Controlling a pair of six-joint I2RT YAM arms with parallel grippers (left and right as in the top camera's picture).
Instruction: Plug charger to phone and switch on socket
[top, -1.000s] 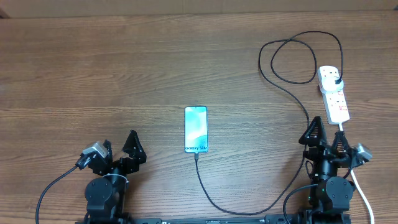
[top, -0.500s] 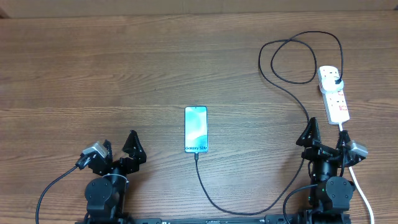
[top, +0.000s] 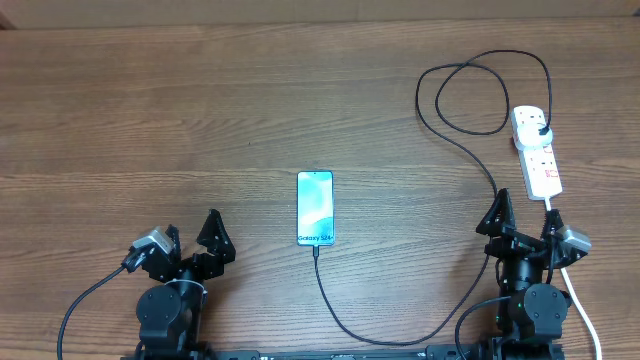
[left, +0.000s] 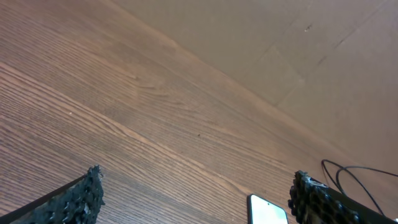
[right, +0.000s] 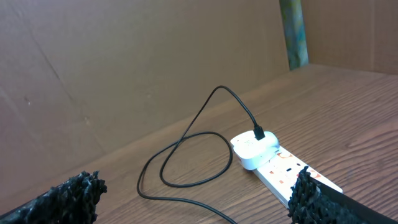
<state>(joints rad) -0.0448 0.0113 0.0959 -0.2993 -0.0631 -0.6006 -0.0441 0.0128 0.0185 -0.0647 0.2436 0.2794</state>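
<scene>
The phone (top: 314, 208) lies screen up mid-table, its "Galaxy S24" end toward me; its top corner shows in the left wrist view (left: 267, 213). The black charger cable (top: 335, 318) runs from the phone's near end, loops right and up, and coils at the back right (top: 470, 95). Its plug sits in a white adapter on the far end of the white socket strip (top: 537, 150), also in the right wrist view (right: 283, 171). My left gripper (top: 190, 240) is open at the front left. My right gripper (top: 525, 215) is open just in front of the strip.
The thick white cord (top: 585, 315) runs from the strip past the right arm to the front edge. A brown cardboard wall (right: 124, 56) stands behind the table. Bare wooden tabletop (top: 150, 120) spans the left and middle.
The right gripper shifted slightly between one second and half a second ago. Nothing has moved since. The left arm, phone and cable are unchanged.
</scene>
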